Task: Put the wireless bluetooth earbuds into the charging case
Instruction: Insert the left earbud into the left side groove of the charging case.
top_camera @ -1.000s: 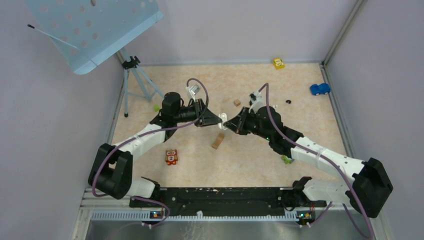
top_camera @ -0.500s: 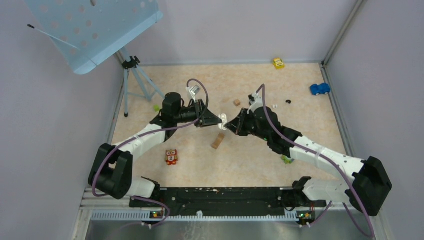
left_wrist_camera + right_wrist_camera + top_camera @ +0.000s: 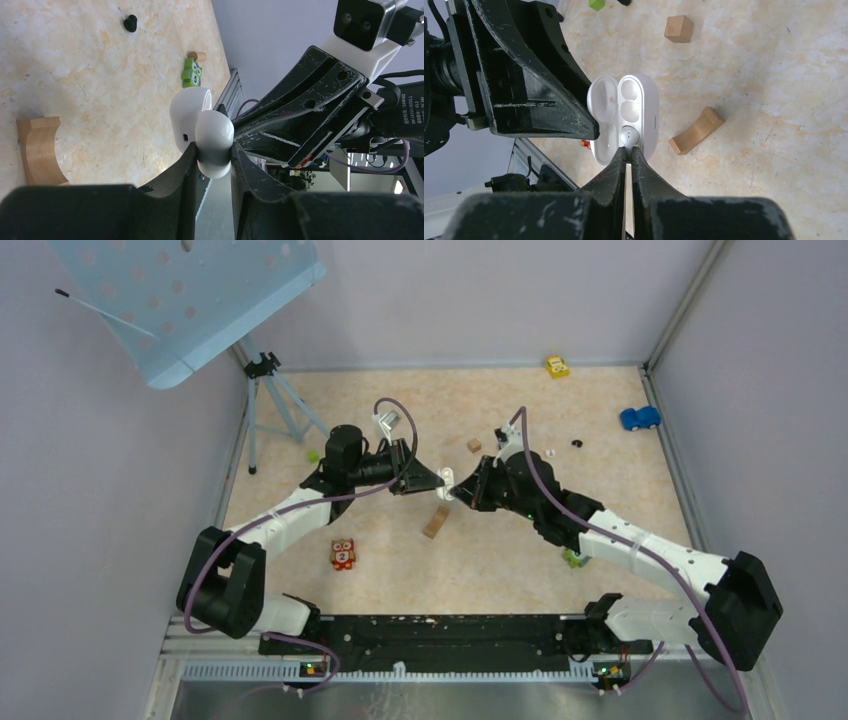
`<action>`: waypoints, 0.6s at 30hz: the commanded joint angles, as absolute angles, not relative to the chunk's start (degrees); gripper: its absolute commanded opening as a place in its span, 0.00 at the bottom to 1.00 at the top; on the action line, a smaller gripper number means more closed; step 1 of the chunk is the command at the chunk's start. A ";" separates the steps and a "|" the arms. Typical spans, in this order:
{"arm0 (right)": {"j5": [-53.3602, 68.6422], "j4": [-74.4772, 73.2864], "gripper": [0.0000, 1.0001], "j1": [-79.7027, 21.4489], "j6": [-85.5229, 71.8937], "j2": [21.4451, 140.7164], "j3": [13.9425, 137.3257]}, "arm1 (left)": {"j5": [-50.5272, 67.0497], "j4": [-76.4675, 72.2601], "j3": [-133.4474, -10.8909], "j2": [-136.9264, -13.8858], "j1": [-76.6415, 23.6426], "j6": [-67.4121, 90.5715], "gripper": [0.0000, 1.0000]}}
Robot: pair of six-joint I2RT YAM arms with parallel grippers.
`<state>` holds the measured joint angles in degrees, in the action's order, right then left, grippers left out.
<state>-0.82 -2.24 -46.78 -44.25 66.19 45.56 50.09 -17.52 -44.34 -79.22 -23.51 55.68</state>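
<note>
The white charging case [image 3: 646,112] hangs open above the table, its lid [image 3: 603,100] swung to the left. My left gripper [image 3: 214,159] is shut on the case [image 3: 214,135] and holds it up. My right gripper [image 3: 629,149] is shut on a white earbud [image 3: 629,136], which sits at the near socket of the case; two hollows beyond it are empty. In the top view the two grippers meet at the case [image 3: 446,480]. A black earbud [image 3: 577,444] and a white earbud [image 3: 550,453] lie on the table behind the right arm.
A curved wooden block [image 3: 436,521] lies under the case and a small wooden cube [image 3: 474,445] behind it. An owl toy [image 3: 342,554], a green owl piece [image 3: 573,558], a blue car [image 3: 639,418], a yellow car [image 3: 557,366] and a tripod [image 3: 262,400] stand around.
My right gripper has hardly moved, still at the case. The right arm's shift uncovered the white earbud on the table behind it. The left arm has held still.
</note>
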 commanded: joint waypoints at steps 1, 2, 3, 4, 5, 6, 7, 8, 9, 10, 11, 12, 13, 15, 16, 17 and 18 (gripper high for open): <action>-2.00 -3.63 0.00 -47.29 -42.54 67.43 48.88 | 51.85 -19.83 -44.30 -77.90 -23.55 54.95 0.01; -1.76 -3.54 0.00 -47.35 -42.40 67.61 49.01 | 51.78 -19.75 -44.35 -77.95 -23.55 54.89 0.01; -1.66 -3.45 0.04 -47.41 -42.33 67.76 49.08 | 51.77 -19.63 -44.42 -77.93 -23.55 54.77 0.01; -1.48 -3.27 0.08 -47.38 -42.32 67.77 49.12 | 51.76 -19.43 -44.55 -78.02 -23.57 54.62 0.01; -1.25 -2.90 0.11 -47.45 -42.18 67.79 49.09 | 51.77 -19.23 -44.63 -78.16 -23.58 54.46 0.01; -0.71 -2.22 0.14 -47.45 -42.04 67.77 48.93 | 51.77 -19.00 -44.72 -78.26 -23.56 54.33 0.02; -0.34 -1.61 0.17 -47.38 -41.93 67.72 48.76 | 51.79 -18.88 -44.73 -78.35 -23.59 54.24 0.02; -0.28 -1.05 0.20 -47.42 -41.89 67.62 48.55 | 51.80 -18.96 -44.78 -78.43 -23.60 54.23 0.02; -0.29 -0.53 0.22 -47.39 -41.96 67.47 48.38 | 51.89 -18.94 -44.79 -78.56 -23.55 54.23 0.02; 1.01 -0.38 0.23 -47.40 -41.98 67.23 48.08 | 51.94 -18.97 -44.82 -78.69 -23.57 54.23 0.02; 1.18 -0.42 0.23 -47.38 -42.12 66.90 47.89 | 51.94 -18.97 -44.82 -78.76 -23.60 54.23 0.02; 1.18 0.79 0.24 -47.37 -42.11 66.71 47.68 | 51.94 -18.96 -44.82 -78.83 -23.61 54.23 0.02; 1.22 1.26 0.24 -47.37 -42.17 66.54 47.50 | 51.87 -18.93 -44.82 -78.89 -23.59 54.15 0.02; 1.26 1.63 0.24 -47.39 -42.02 66.07 47.23 | 51.90 -18.91 -44.76 -78.99 -23.51 54.06 0.02; 1.29 1.81 0.24 -47.40 -42.01 65.97 47.14 | 51.95 -18.94 -44.74 -79.10 -23.58 54.05 0.02; 1.31 1.76 0.22 -47.42 -42.10 65.90 47.04 | 51.88 -18.92 -44.74 -79.24 -23.56 54.05 0.02; 1.27 1.84 0.21 -47.46 -42.14 65.85 47.02 | 51.86 -18.97 -44.73 -79.34 -23.59 54.05 0.01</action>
